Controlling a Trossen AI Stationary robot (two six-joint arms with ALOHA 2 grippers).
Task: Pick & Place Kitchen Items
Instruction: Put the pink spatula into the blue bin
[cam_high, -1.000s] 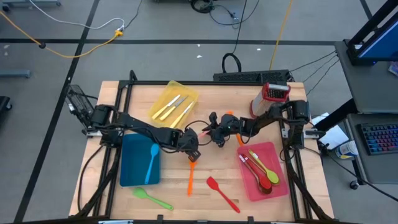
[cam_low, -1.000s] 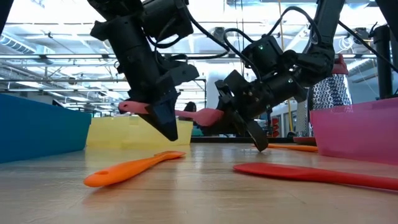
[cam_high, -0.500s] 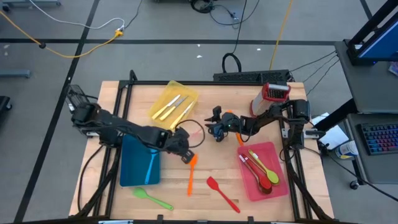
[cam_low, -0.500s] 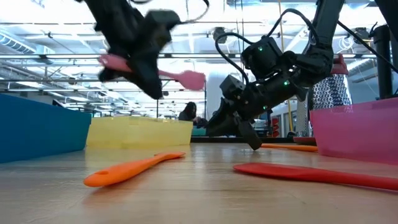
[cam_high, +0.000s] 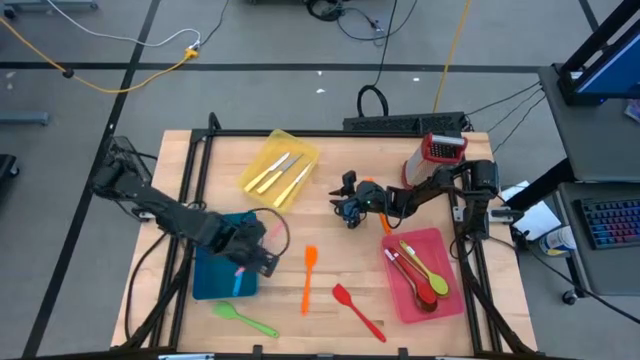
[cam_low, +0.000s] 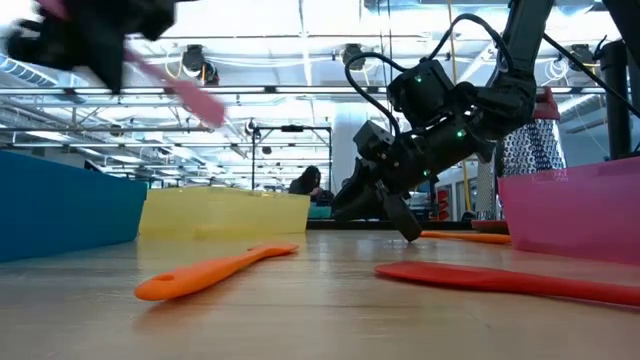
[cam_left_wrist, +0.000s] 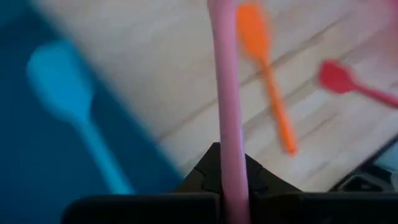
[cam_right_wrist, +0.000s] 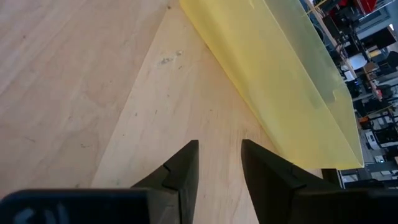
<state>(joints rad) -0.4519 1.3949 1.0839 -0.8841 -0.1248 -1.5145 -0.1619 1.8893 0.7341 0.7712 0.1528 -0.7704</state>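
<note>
Over the wooden bench (cam_high: 340, 255), the left hand (cam_high: 252, 262) grips a pink spatula (cam_left_wrist: 227, 106) above the blue tray (cam_high: 215, 282); the right hand (cam_right_wrist: 219, 168), open, waits near the yellow tray (cam_high: 262, 152).

Pink utensil (cam_left_wrist: 227, 112) blurred, its head cropped.

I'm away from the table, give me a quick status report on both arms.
Left gripper shut on pink utensil, above blue tray. Right gripper open, empty, low over the wood beside yellow tray. Nothing in the way.
</note>
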